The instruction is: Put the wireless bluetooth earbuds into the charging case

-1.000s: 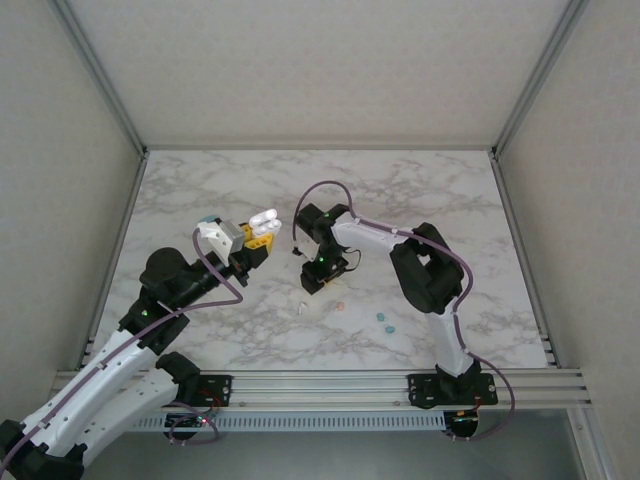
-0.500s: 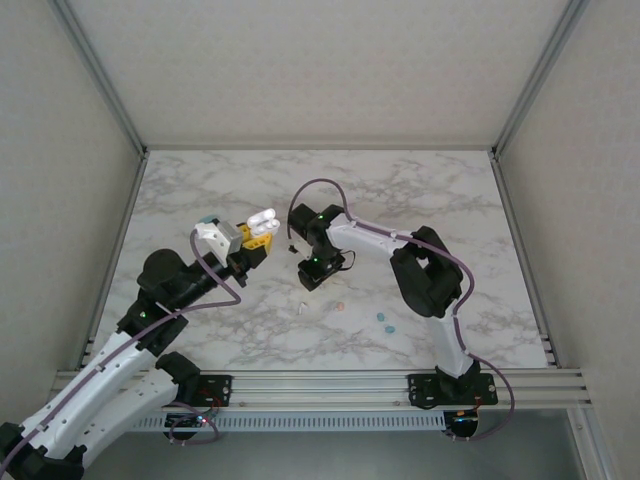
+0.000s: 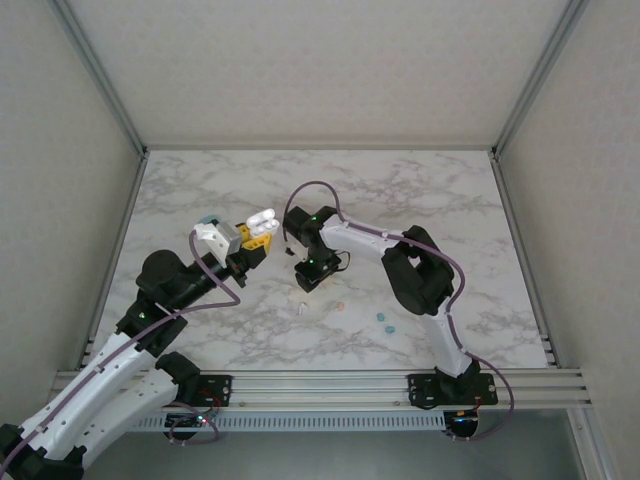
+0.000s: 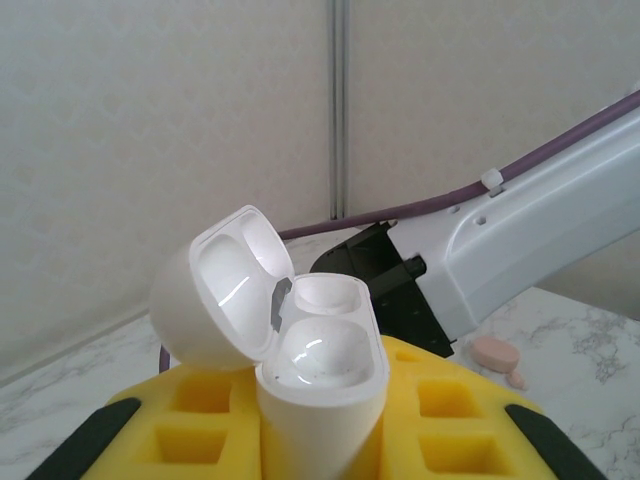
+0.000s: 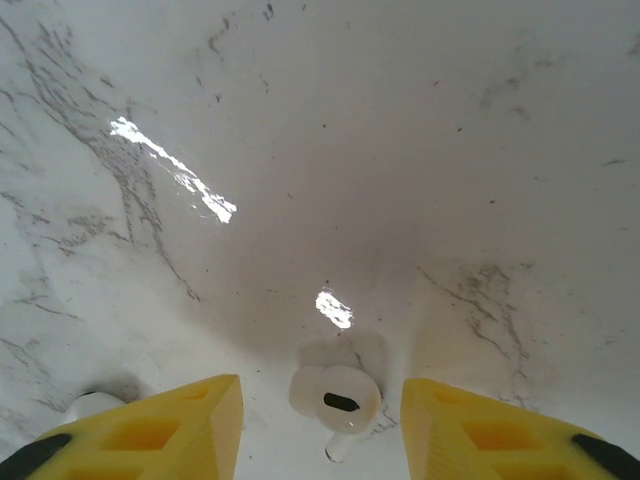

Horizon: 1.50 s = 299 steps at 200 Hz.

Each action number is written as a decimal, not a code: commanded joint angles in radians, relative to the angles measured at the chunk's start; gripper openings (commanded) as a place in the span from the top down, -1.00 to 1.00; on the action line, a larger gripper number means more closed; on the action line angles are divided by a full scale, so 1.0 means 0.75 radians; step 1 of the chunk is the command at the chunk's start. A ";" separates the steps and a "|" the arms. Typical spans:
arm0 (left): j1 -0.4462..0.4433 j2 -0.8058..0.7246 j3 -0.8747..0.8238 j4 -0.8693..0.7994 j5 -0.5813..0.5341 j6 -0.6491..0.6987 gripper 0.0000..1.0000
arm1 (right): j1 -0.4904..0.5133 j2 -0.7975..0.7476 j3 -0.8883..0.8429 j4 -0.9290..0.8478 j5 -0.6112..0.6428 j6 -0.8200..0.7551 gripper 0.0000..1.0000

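Though perhaps narrower, right claw [image 3: 304, 285] leftward

The white charging case [image 4: 320, 372] stands upright, lid hinged open, both sockets empty. Right of the case, a white earbud [image 5: 335, 400] lies on the tabletop, a pink earbud [image 3: 340, 304] farther right, two teal earbuds [image 3: 380, 317] beyond.

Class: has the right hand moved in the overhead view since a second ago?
Yes. The right hand has shifted slightly left, away from the pink earbud.
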State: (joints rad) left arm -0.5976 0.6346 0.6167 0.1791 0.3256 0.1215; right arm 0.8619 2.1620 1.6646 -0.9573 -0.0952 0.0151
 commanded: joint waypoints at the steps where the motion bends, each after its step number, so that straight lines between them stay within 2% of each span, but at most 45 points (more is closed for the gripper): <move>1: 0.009 -0.008 0.001 0.015 -0.025 0.018 0.70 | 0.026 0.041 0.041 -0.052 0.040 0.006 0.08; 121: 0.009 0.010 0.003 0.021 -0.023 0.013 0.70 | 0.033 0.084 0.064 -0.060 0.101 0.044 0.32; 184: 0.009 0.017 0.006 0.011 -0.034 0.015 0.69 | 0.027 0.010 0.040 -0.008 0.130 0.109 0.47; 209: 0.009 0.026 0.006 0.011 -0.053 0.012 0.69 | -0.019 -0.096 -0.014 0.052 0.141 0.170 0.50; 239: 0.009 0.077 -0.017 0.074 -0.096 -0.031 0.69 | -0.137 -0.330 -0.146 0.187 0.149 0.276 0.51; 264: 0.009 0.171 -0.033 0.176 -0.069 -0.067 0.69 | -0.232 -0.548 -0.236 0.295 0.143 0.323 0.52; 299: 0.007 0.343 -0.046 0.372 0.021 -0.092 0.70 | -0.251 -0.832 -0.280 0.416 0.164 0.285 0.54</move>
State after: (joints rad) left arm -0.5976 0.8295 0.5945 0.2981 0.2863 0.0849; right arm 0.6559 1.6550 1.4769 -0.7391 0.0174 0.2253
